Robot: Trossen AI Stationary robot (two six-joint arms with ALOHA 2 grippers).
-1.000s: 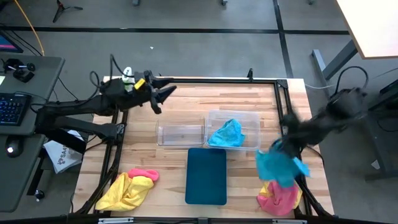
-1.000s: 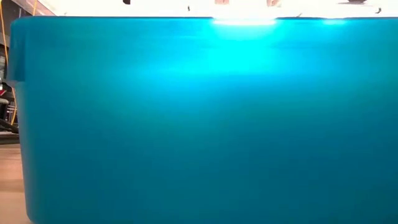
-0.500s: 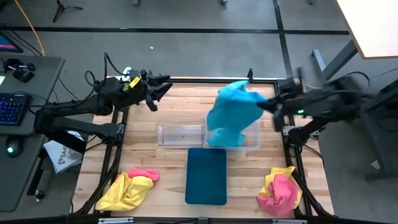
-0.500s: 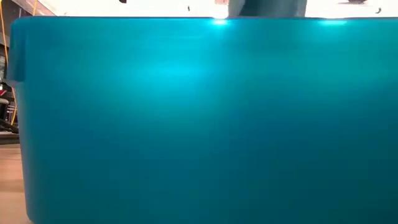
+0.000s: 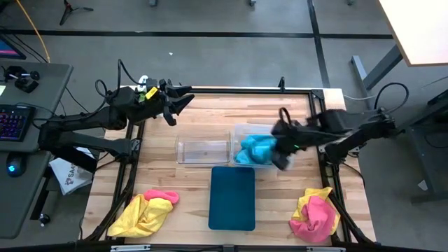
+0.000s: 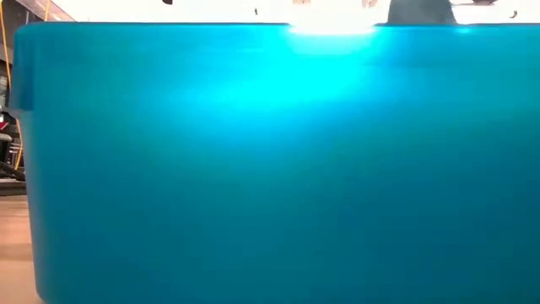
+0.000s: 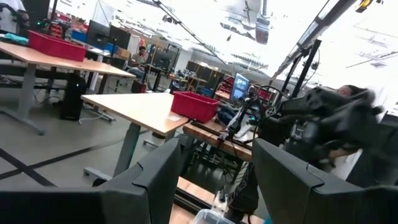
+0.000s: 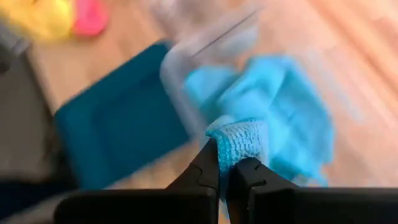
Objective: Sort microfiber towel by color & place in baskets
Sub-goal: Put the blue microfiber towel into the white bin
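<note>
A cyan towel [image 5: 255,150] lies bunched in the wide clear tub [image 5: 241,130], and my right gripper [image 5: 280,151] is shut on it at the tub's right end. In the right wrist view, more cyan cloth [image 8: 286,106] spreads beyond the gripper [image 8: 225,165]. The narrow clear tub [image 5: 203,150] and the teal tray [image 5: 232,197] hold nothing. Yellow and pink towels lie in a pile near left [image 5: 147,211], with a second pink and yellow pile near right [image 5: 315,214]. My left gripper [image 5: 179,103] waits open near the far left edge. My right gripper pinches a bunched bit of the cyan towel [image 8: 239,140] between its two fingers. It comes from above, slanting in from the table's right. The rest of the cloth lies slack in the wide tub [image 8: 205,50].
The teal tray's wall [image 6: 270,169] fills the low view and hides the table behind it. A white spray bottle [image 5: 143,82] stands at the far left corner by my left arm. Bare wood shows between the tubs and the towel piles.
My right gripper carried a cyan towel from above the near right pile up and toward the far edge. It then swung down to the wide tub. The towel hung spread in the air and now lies bunched in the tub. My left gripper shifted slightly toward the far edge.
</note>
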